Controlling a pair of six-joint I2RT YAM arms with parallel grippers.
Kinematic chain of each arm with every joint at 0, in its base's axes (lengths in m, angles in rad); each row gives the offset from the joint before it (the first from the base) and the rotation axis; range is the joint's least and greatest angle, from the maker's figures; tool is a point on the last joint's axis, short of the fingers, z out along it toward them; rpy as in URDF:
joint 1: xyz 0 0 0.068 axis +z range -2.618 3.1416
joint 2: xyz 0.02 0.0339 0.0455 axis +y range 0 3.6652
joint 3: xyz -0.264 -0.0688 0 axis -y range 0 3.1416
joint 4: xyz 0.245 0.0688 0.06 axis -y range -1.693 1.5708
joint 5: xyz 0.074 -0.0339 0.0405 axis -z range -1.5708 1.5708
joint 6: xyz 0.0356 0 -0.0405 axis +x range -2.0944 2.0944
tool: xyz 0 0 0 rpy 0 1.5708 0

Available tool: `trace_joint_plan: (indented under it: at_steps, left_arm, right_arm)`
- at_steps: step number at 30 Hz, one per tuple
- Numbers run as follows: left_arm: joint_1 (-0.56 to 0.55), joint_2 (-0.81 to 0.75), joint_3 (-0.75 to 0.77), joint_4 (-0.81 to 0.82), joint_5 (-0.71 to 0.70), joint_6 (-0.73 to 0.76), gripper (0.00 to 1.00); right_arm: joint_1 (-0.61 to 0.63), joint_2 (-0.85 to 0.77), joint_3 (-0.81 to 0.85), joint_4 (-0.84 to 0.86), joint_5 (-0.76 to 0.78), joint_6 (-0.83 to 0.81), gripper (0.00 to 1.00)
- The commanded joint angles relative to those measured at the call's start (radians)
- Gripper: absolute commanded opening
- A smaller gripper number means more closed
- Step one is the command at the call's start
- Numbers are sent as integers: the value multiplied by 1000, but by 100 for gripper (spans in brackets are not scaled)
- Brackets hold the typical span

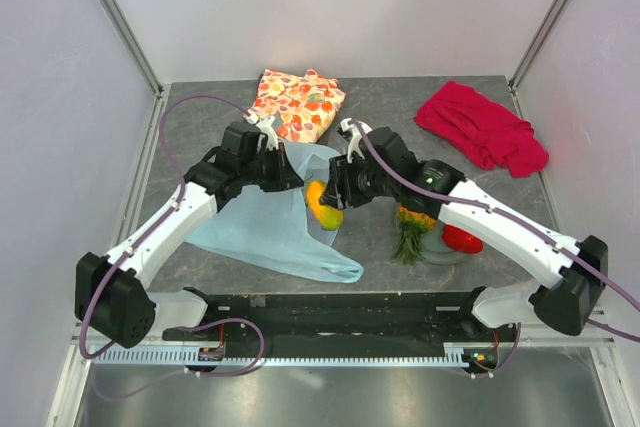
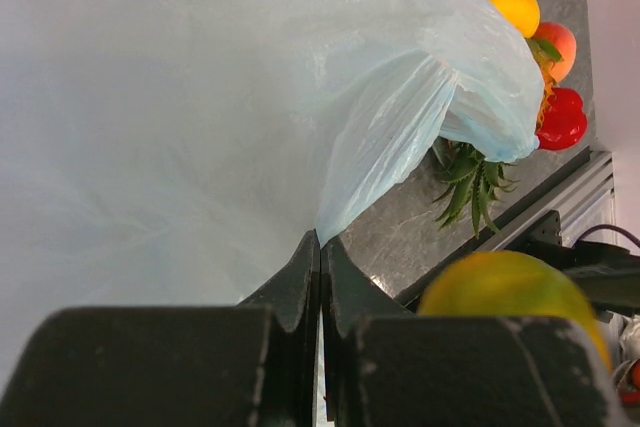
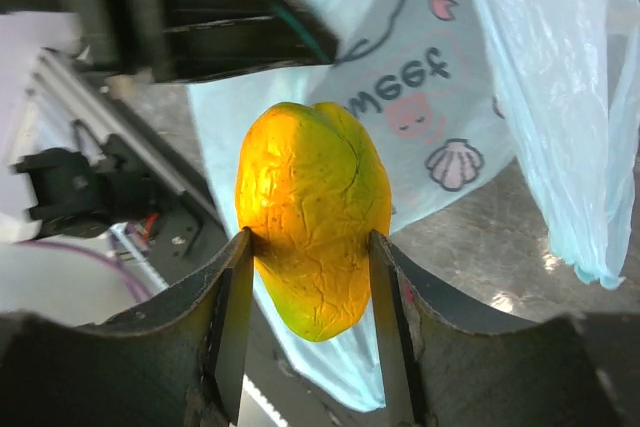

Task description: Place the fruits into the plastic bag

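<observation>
My right gripper (image 3: 310, 247) is shut on a yellow-green mango (image 3: 312, 217) and holds it at the open mouth of the light-blue plastic bag (image 1: 270, 225); the mango also shows in the top view (image 1: 323, 205). My left gripper (image 2: 322, 247) is shut on the bag's edge (image 2: 345, 177) and lifts it. The other yellow mango (image 2: 510, 2), the orange peach (image 2: 556, 42), the red pepper (image 2: 562, 119) and the pineapple's green leaves (image 2: 470, 182) lie together to the right. In the top view the pineapple (image 1: 410, 232) and pepper (image 1: 462, 239) show, partly under the right arm.
A grey-green plate (image 1: 440, 252) sits under the fruit pile. An orange floral cloth (image 1: 297, 102) lies at the back centre and a red cloth (image 1: 482, 132) at the back right. White walls enclose the table on three sides.
</observation>
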Motion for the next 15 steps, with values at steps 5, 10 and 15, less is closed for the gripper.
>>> trace_joint_plan:
  at_steps: [5, 10, 15]
  left_arm:
    - [12, -55, 38, 1, 31, -45, 2]
    - [12, -62, 24, -1, 35, -54, 1]
    - [13, -69, 3, 8, 44, -65, 2]
  right_arm:
    - [-5, 153, 14, 20, 92, -45, 16]
    - [-4, 239, 38, 29, 122, -14, 14]
    - [-24, 314, 87, 29, 159, 21, 13]
